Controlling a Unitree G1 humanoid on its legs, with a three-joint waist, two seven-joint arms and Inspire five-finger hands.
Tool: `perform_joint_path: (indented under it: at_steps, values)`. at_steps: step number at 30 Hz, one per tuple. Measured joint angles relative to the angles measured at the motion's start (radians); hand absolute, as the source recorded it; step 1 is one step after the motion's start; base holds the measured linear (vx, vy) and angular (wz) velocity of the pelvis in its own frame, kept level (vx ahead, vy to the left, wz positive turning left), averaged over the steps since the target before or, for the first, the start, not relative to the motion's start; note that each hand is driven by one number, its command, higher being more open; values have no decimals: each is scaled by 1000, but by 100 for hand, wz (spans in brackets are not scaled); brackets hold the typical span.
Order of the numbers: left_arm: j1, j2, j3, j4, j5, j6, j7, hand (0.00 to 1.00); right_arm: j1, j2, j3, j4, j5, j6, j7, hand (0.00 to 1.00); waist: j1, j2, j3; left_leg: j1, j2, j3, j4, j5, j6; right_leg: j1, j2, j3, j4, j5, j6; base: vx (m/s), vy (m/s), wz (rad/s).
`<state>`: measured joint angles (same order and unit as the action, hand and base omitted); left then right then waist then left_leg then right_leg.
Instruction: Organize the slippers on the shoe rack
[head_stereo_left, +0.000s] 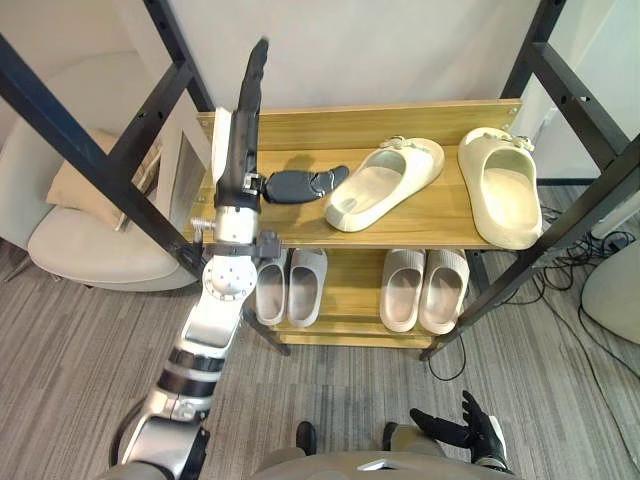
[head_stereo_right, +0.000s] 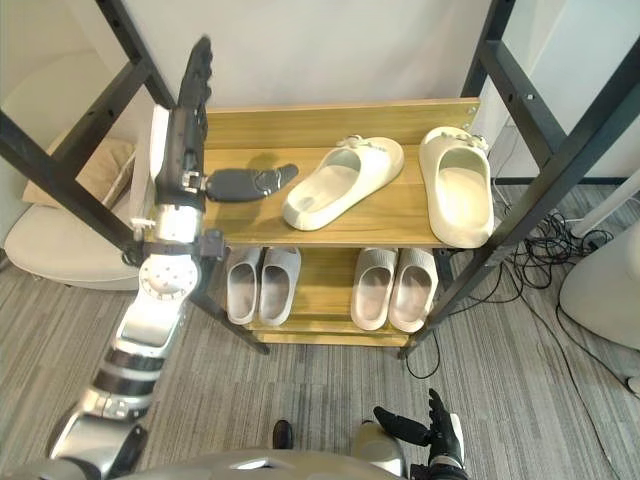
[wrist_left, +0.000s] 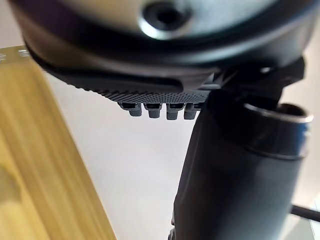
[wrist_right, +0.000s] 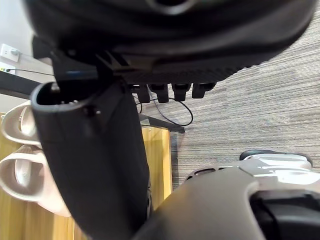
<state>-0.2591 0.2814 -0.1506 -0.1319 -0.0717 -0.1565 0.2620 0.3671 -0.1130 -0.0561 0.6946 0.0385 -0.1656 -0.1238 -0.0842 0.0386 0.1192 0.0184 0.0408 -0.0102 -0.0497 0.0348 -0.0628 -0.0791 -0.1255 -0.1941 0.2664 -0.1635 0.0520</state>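
The left hand (head_stereo_left: 243, 130) is raised over the left end of the shoe rack (head_stereo_left: 300, 218). Its fingers are straight and hold nothing, and its thumb points toward the angled cream slipper (head_stereo_left: 385, 180) on the top shelf. A second cream slipper (head_stereo_left: 500, 185) lies straight at the right end. Two grey pairs (head_stereo_left: 290, 287) (head_stereo_left: 423, 290) sit on the lower shelf. The right hand (head_stereo_left: 455, 428) hangs low with its fingers relaxed, empty.

- Bright, even room light; the white wall (head_stereo_left: 380, 50) at the top of the frame nearly washes out.
- On the shoe rack (head_stereo_left: 400, 125), the cream slippers (head_stereo_left: 385, 182) throw short, soft shadows.
- The grey slippers (head_stereo_left: 425, 290) below sit in shade.
- In the left wrist view the left hand (wrist_left: 150, 90) reads as a dark silhouette against glare.
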Motion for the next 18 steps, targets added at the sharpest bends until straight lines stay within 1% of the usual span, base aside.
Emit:
perform_joint_path:
  at_steps: [1, 3, 5, 8, 11, 12, 15, 18]
  values:
    - [14, -3, 0, 0, -30, 0, -4, 100, 0, 0, 0, 0, 0, 0, 3, 100, 1, -1, -1, 0, 0, 0, 0, 0, 0, 1, 0, 0, -1, 1, 0, 0, 0, 0]
    - [69, -6, -4, 0, -142, 0, -29, 100, 0, -1, 2, 0, -6, 3, 10, 100, 4, -5, -4, 6, 0, 0, 0, 0, 0, 13, 2, -1, -14, 8, 2, 0, 0, 0]
    - [97, -6, -15, 0, -234, 0, -46, 100, 1, -1, 5, 0, -17, 4, 11, 100, 7, -9, -8, 4, 0, 0, 0, 0, 0, 14, 2, -1, -21, 13, 4, 0, 0, 0]
    - [132, -2, -55, 1, -355, 5, -80, 100, 0, -6, 13, 10, -20, 8, 13, 100, 12, -9, -16, 3, 6, -5, 0, 0, 0, 49, 16, -14, -89, 51, 3, -3, 8, 2]
    - [138, 3, -82, 8, -405, 6, -98, 100, -1, -14, 28, 18, -20, 9, 13, 100, 12, -10, -17, 3, 7, -8, 0, 0, 1, 66, 21, -20, -123, 68, 5, -11, 23, 4]
    - [138, 10, -101, 14, -448, 10, -109, 100, -1, -22, 40, 18, -20, 9, 14, 100, 12, -10, -18, 0, 7, -9, 0, 1, 2, 70, 23, -21, -140, 78, 5, 0, 0, 0]
    - [138, 11, -136, 32, -511, 15, -122, 100, -1, -28, 50, 21, -20, 10, 14, 100, 11, -8, -20, 0, 6, -16, -1, 1, 3, 89, 26, -26, -176, 96, 7, -4, 18, 5]
    - [133, 16, -161, 36, -547, 14, -134, 100, -1, -30, 52, 27, -20, 10, 13, 100, 9, -7, -23, 0, 6, -24, -1, 2, 3, 102, 29, -35, -203, 108, 8, -3, 11, 6]
